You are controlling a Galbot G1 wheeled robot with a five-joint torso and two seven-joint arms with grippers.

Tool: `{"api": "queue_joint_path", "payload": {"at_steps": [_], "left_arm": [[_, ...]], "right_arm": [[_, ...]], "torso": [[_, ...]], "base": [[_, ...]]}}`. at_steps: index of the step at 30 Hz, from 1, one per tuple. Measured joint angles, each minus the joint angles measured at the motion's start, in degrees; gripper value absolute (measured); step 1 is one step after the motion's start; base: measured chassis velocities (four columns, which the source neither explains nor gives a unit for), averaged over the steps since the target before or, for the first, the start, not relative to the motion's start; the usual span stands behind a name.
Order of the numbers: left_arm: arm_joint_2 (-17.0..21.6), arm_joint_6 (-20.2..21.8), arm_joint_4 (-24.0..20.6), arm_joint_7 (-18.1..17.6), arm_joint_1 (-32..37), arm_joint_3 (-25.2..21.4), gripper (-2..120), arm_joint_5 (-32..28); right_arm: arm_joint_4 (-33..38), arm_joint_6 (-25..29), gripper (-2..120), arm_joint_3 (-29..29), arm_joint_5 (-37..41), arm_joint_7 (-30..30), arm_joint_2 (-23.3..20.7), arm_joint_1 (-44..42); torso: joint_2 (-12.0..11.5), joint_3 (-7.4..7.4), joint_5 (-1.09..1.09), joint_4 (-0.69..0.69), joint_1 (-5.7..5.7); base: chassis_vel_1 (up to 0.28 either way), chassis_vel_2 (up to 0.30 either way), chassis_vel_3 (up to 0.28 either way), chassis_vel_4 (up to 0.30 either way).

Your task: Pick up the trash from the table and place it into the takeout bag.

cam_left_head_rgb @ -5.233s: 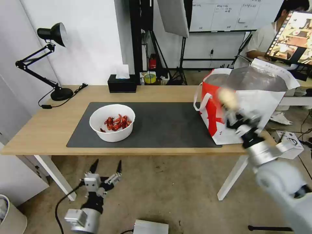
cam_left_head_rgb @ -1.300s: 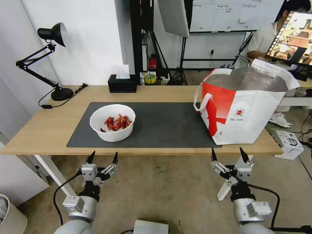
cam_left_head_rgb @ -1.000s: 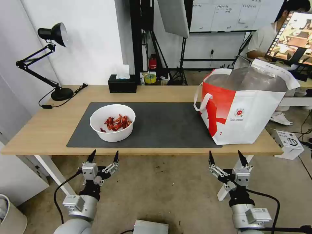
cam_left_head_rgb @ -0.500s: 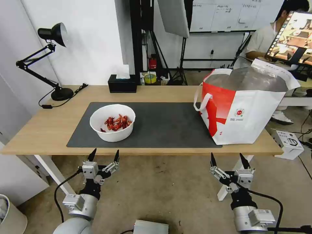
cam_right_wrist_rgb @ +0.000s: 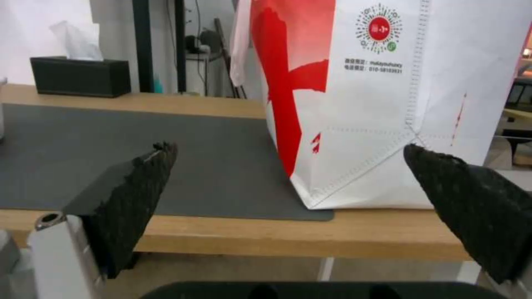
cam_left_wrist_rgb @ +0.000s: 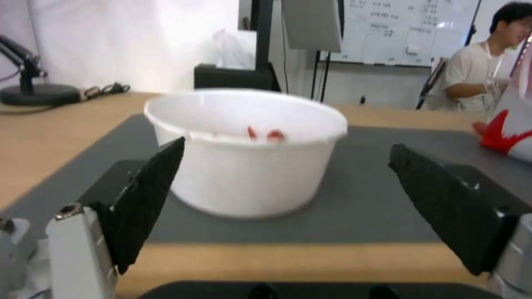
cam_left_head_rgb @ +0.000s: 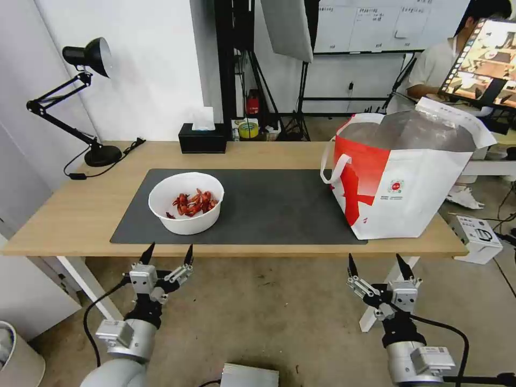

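Head view, both pincers spread empty, left pincer (cam_left_head_rgb: 167, 253), right pincer (cam_left_head_rgb: 378, 265), bowl (cam_left_head_rgb: 185, 203).

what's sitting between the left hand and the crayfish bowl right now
Nothing visible. The left hand is open, just off the table's near edge, facing the bowl. Between them lie bare mat and wood.
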Motion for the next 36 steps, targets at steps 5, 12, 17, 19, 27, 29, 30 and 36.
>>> {"api": "queue_joint_path", "payload": {"at_steps": [5, 12, 17, 19, 27, 29, 30, 36], "left_arm": [[5.94, 4.02, -0.61, -0.24, -3.71, -2.60, 100, -6.69], [20.67, 10.85, 1.25, -2.63, -11.01, -5.19, 100, -20.39], [30.66, 17.03, 8.36, -4.93, -22.20, -0.80, 100, -32.54], [32.27, 18.46, 10.34, -5.37, -26.09, 1.22, 100, -35.16], [35.81, 31.74, 23.97, -9.63, -53.87, 22.02, 100, -48.26], [35.44, 33.92, 25.29, -10.69, -56.26, 23.76, 100, -49.05], [34.90, 36.04, 26.70, -11.62, -58.48, 25.22, 100, -49.73], [31.87, 44.67, 34.40, -14.66, -68.54, 31.44, 100, -51.30]], "right_arm": [[-0.02, 0.00, 100, 0.00, 0.00, -0.01, 0.00, 0.01], [-0.04, 0.00, 100, 0.00, 0.00, -0.01, -0.01, 0.02], [-0.06, 0.00, 100, 0.00, 0.01, 0.00, -0.01, 0.02], [-0.07, 0.00, 100, -0.01, 0.01, 0.00, -0.01, 0.02], [-0.08, 0.00, 100, -0.01, 0.02, 0.00, -0.01, 0.03], [-0.08, 0.00, 100, -0.01, 0.02, 0.00, -0.02, 0.03], [-0.08, 0.00, 100, -0.01, 0.02, 0.01, -0.02, 0.03], [-0.08, 0.02, 100, -0.01, 0.02, 0.01, -0.02, 0.03]], "torso": [[0.00, 0.00, 0.00, 0.01, 0.00], [0.00, 0.01, -0.01, -0.01, 0.02], [0.00, 0.00, -0.02, 0.00, 0.01], [0.00, 0.01, 0.00, -0.01, 0.02], [0.00, 0.01, 0.01, -0.01, 0.02], [0.00, 0.01, 0.00, 0.00, 0.02], [0.00, 0.01, 0.00, 0.00, 0.02], [0.00, 0.01, 0.01, 0.00, 0.01]], "base": [[0.000, 0.000, 0.000, 0.000], [0.000, 0.000, 0.000, 0.000], [0.000, 0.000, 0.000, 0.000], [0.000, 0.000, 0.000, 0.000], [0.000, 0.000, 0.000, 0.000], [0.000, 0.000, 0.000, 0.000], [0.000, 0.000, 0.000, 0.000], [0.000, 0.000, 0.000, 0.000]]}}
